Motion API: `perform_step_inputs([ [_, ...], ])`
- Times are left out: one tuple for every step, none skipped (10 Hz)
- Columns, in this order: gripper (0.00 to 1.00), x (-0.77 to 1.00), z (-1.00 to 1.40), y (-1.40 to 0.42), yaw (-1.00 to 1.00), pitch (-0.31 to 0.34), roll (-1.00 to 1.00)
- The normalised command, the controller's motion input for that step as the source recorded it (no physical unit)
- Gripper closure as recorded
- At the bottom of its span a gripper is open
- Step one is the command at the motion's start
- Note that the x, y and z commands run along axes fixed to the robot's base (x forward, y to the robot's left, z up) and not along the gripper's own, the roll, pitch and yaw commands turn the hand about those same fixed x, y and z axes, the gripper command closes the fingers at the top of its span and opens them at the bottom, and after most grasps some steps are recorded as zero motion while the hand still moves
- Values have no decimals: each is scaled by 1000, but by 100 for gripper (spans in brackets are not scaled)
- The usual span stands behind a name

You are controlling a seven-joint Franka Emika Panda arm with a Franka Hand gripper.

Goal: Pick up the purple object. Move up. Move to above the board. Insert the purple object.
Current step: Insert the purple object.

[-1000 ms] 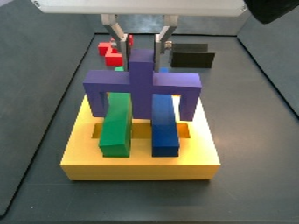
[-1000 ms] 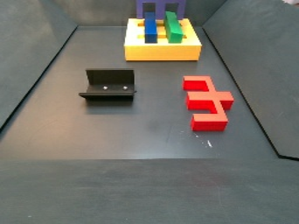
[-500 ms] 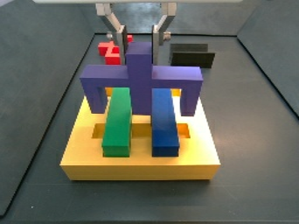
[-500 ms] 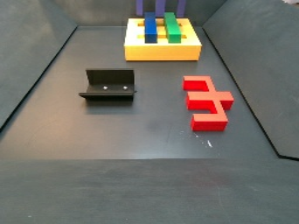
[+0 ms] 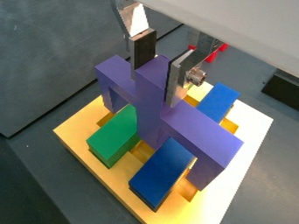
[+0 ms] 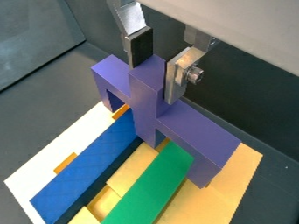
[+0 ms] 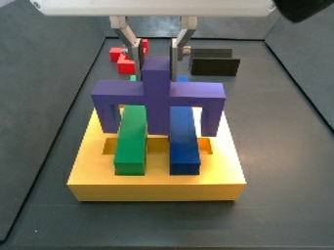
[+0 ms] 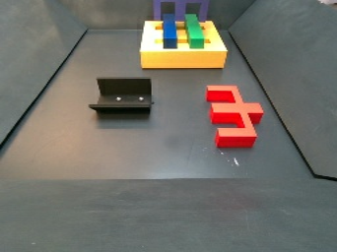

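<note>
Wrist views. We read no writing or label on any part. The purple object (image 5: 158,109) — a cross-shaped piece with downturned arm ends — is held up over the yellow board (image 5: 82,133), above the green block (image 5: 117,140) and the blue block (image 5: 163,171) that lie in the board's slots. The gripper (image 5: 160,63) sits at the top of the purple object's upright stem; its silver fingers (image 5: 181,70) with dark pads flank the stem on two sides, close against it, and hold it. From the opposite wrist camera the gripper (image 6: 162,59) and purple object (image 6: 158,105) show the same relation, with the blue block (image 6: 87,179) and green block (image 6: 158,188) side by side on the board (image 6: 251,188).

Side views. The floor (image 8: 158,138) is a dark grey tray with raised walls. In a side view the gripper (image 7: 154,49) hangs over the purple object (image 7: 159,93), which is held above the green block (image 7: 131,140) and blue block (image 7: 185,140) on the board (image 7: 156,181). Behind the board lie a red piece (image 7: 125,61) and the fixture (image 7: 216,63). From across the tray the board (image 8: 183,54) sits near the far wall, the fixture (image 8: 121,95) and red piece (image 8: 234,114) well apart from it — the gripper lies outside this frame.
</note>
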Motion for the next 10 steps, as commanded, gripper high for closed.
perform_step_inputs([
  [100,-6,0,0,91,0,0],
  [100,0,0,-11,134,-17,0],
  [100,0,-29,-57,163,-27,0],
  [100,20,-160,-74,174,-50,0],
  [100,0,-171,-46,183,-47,0],
  [100,0,-146,-3,151,-50,0],
  [100,0,-194,0,103,-59,0],
  [100,66,-257,0,0,-67,-17],
  [100,57,-260,0,0,-53,0],
  [100,60,-220,-17,0,-36,0],
])
